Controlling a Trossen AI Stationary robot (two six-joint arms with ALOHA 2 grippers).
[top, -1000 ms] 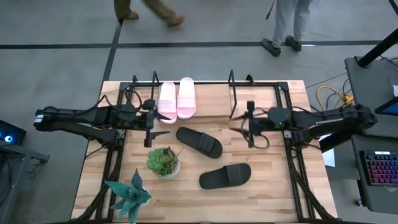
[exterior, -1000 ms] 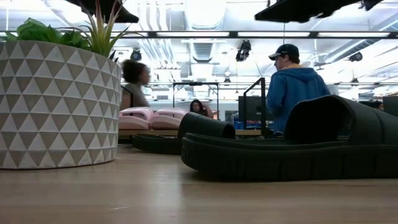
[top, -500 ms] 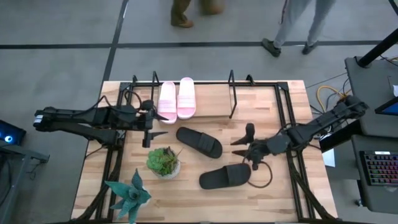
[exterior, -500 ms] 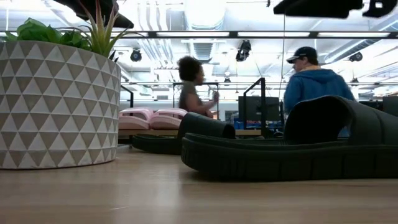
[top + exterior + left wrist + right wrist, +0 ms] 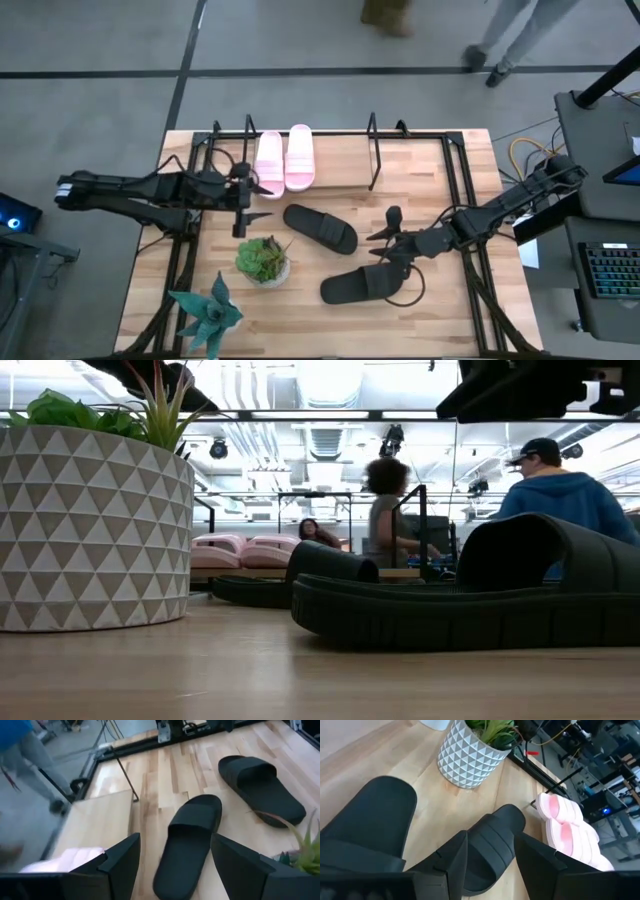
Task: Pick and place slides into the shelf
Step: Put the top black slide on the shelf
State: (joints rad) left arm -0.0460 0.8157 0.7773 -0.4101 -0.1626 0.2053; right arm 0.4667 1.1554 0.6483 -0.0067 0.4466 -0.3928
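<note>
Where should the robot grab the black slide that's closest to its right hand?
Probably by the wide strap of the nearer black slide, coming down from above. It lies flat, sole down, so the arched strap is the only raised part the fingers can close around. The open right gripper already hovers above its right end.

Left hand (image 5: 240,203) spread, arm level – right hand (image 5: 391,243) spread, lowered

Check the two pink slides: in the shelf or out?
In. The pink slides lie side by side between the shelf's upright loops.
</note>
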